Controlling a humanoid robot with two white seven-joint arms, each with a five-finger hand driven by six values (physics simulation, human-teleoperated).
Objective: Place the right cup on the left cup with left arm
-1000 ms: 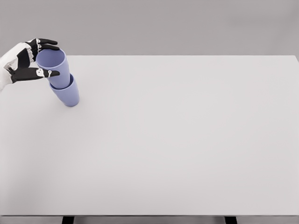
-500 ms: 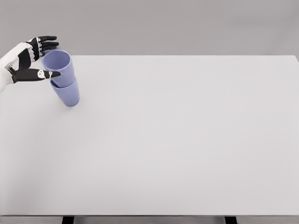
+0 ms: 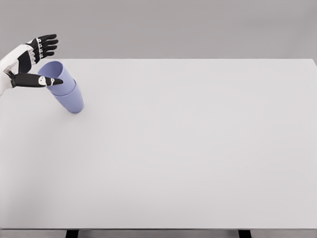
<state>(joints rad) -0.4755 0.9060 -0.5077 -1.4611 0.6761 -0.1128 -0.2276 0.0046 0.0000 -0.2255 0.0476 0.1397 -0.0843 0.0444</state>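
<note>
- The tabletop [image 3: 198, 148] is a wide, pale grey-white slab that fills most of the head view, its far edge running straight across the upper part against a plain grey backdrop.
- Two dark table legs [image 3: 72, 233] show as short stubs under the near edge, one toward the left and one toward the right.
- The left cup [image 3: 72, 103], light blue-violet, stands on the tabletop near its far left corner and leans with its mouth tipped toward the left edge of the view.
- The right cup [image 3: 55, 77], the same blue-violet, sits nested inside the left cup, sunk deep so that only its upper band and open mouth show above the lower rim; it shares the same leftward tilt.
- The left hand [image 3: 27, 62], white at the back with black digits, comes in from the left edge of the view, level with the cup mouth and just to its left.
- Its fingers [image 3: 45, 43] are spread apart and stretched out above and behind the rim of the right cup, with clear backdrop between them and the cup, so they hold nothing.
- The thumb [image 3: 42, 80] points rightward across the front of the right cup's mouth; whether its tip touches the rim or only passes in front of it cannot be told from this view.
</note>
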